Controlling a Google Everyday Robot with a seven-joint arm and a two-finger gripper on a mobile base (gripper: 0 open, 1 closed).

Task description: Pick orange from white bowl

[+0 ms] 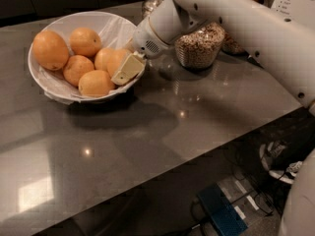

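Camera view — tool (pixel 126 68) at rim of white bowl (pixel 118 31), against rightmost orange (pixel 114 58) — grip state unclear

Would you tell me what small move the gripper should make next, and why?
Probably finish closing the fingers on the rightmost orange. The gripper sits at the right rim of the white bowl, against that orange, which has not yet been lifted.
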